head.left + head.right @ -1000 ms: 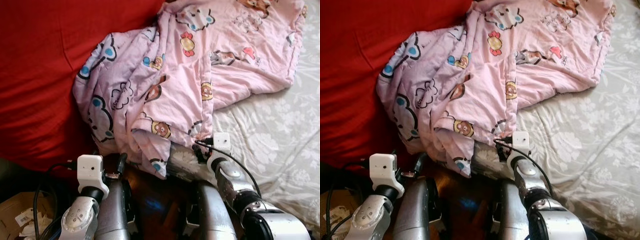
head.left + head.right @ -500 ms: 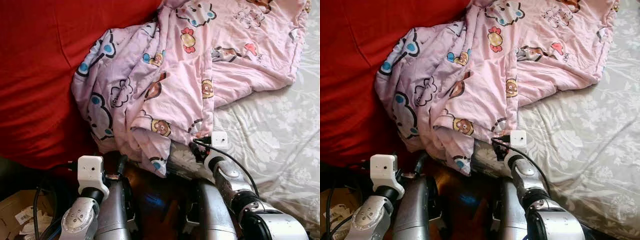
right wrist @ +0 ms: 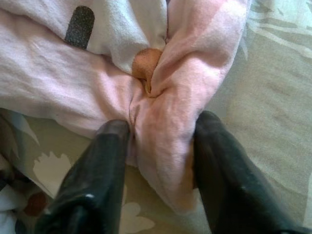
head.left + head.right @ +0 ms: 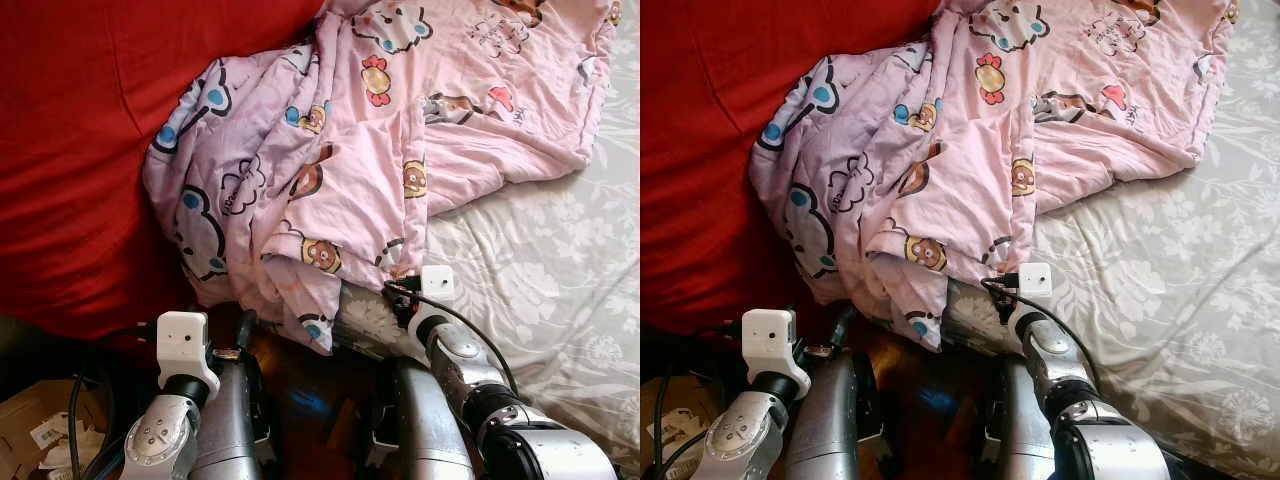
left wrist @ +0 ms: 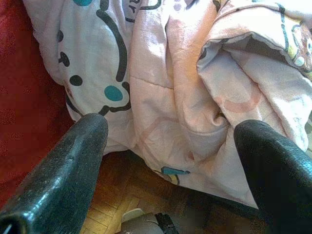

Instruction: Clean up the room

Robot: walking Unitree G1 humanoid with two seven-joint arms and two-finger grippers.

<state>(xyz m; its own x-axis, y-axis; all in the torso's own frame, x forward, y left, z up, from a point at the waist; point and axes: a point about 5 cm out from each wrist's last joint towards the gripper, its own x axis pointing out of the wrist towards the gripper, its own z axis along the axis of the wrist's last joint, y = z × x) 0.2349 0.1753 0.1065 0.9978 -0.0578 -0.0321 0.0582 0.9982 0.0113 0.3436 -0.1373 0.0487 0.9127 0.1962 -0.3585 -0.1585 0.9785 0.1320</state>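
A crumpled pink blanket (image 4: pixel 380 130) printed with cartoon animals lies across the bed, its lower edge hanging over the side. My right gripper (image 3: pixel 161 141) rests on the grey floral sheet (image 4: pixel 540 270) at that edge, shut on a bunched fold of the pink blanket (image 3: pixel 165 97) squeezed between its two black fingers (image 3: pixel 109 151). My left gripper (image 5: pixel 170 131) is open, its fingers (image 5: pixel 78 146) wide apart just short of the blanket's hanging folds (image 5: pixel 185 87), above the wooden floor. The left wrist (image 4: pixel 183 345) is raised beside the bed.
A red cover (image 4: pixel 80 150) spreads over the left part of the bed, up against the blanket. Dark wooden floor (image 4: pixel 310 400) lies between my arms. A cardboard box (image 4: pixel 35 430) with paper scraps stands at the lower left.
The head view has shifted slightly. My right wrist has crept a little closer to the blanket's edge; the left arm has stayed put.
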